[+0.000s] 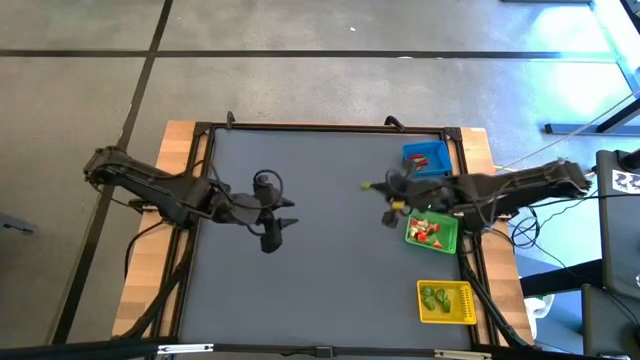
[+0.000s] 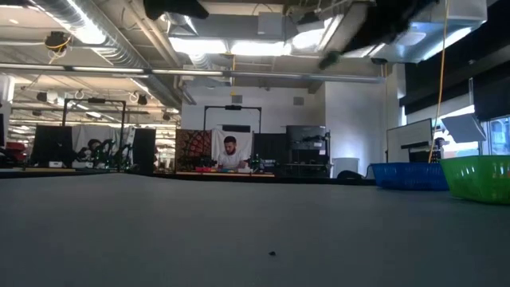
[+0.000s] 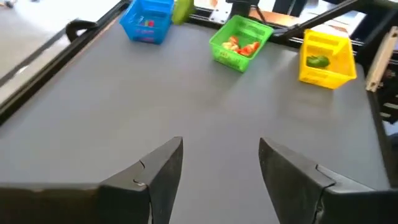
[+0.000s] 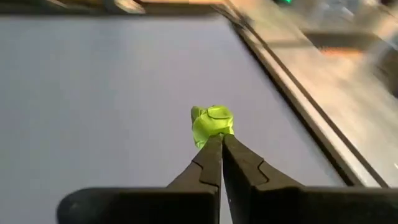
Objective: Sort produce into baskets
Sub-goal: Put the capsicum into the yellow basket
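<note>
While right hand pinches green piece, carry to yellow basket, lower before release; left hand spread, empty.

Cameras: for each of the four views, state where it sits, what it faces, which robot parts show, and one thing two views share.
High: overhead, straight down on the table; both arms show.
Low: at tabletop height, level across the table toward the room; arms only at top.
Left wrist: on the left arm, past the open left gripper toward the baskets.
Right wrist: on the right arm, at the right gripper pinching a green piece.
Shared: green basket.
</note>
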Robot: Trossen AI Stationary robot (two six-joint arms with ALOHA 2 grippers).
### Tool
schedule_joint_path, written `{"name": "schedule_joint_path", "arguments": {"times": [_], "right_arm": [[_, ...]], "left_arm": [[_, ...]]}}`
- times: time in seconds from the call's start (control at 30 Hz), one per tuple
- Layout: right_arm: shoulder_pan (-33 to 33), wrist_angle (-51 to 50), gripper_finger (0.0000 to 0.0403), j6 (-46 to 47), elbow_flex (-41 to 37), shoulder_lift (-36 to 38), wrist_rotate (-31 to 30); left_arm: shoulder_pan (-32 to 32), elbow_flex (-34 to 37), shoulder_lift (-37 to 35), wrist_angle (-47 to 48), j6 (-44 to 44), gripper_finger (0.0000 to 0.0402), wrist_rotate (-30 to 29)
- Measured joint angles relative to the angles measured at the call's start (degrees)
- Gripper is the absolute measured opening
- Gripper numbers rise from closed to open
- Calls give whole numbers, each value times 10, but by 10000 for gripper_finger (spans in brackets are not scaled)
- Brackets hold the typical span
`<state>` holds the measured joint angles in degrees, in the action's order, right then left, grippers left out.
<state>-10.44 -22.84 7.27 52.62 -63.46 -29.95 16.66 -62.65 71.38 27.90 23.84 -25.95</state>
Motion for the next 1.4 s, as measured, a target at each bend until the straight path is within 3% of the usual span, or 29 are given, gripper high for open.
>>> {"name": "schedule_joint_path", "arguments": {"times": [0.2, 0.4, 0.53, 0.63, 0.8, 0.97, 1.2, 1.4], "right_arm": [[106, -172, 9, 59, 0, 65, -11], [239, -242, 10, 62, 0, 75, -1], [304, -266, 10, 45, -5, 72, 85], [298, -294, 10, 52, -5, 75, 172], [205, -328, 4, 135, -5, 84, 253], [50, -369, 4, 277, -5, 85, 307], [-178, -369, 4, 495, -5, 80, 321], [-334, -324, 5, 656, -5, 38, 326]], "left_arm": [[-5, 6, 7, 10, -4, 199, -6], [-14, 33, 8, -4, -6, 196, -7], [-18, 42, 8, -4, 0, 196, -7], [-18, 42, 8, -5, 0, 196, -7], [-18, 42, 8, -7, -2, 196, -7], [-18, 42, 8, -7, -13, 196, -7], [-28, 42, 8, -7, -17, 196, -9], [-32, 42, 8, -7, -16, 196, -9]]}}
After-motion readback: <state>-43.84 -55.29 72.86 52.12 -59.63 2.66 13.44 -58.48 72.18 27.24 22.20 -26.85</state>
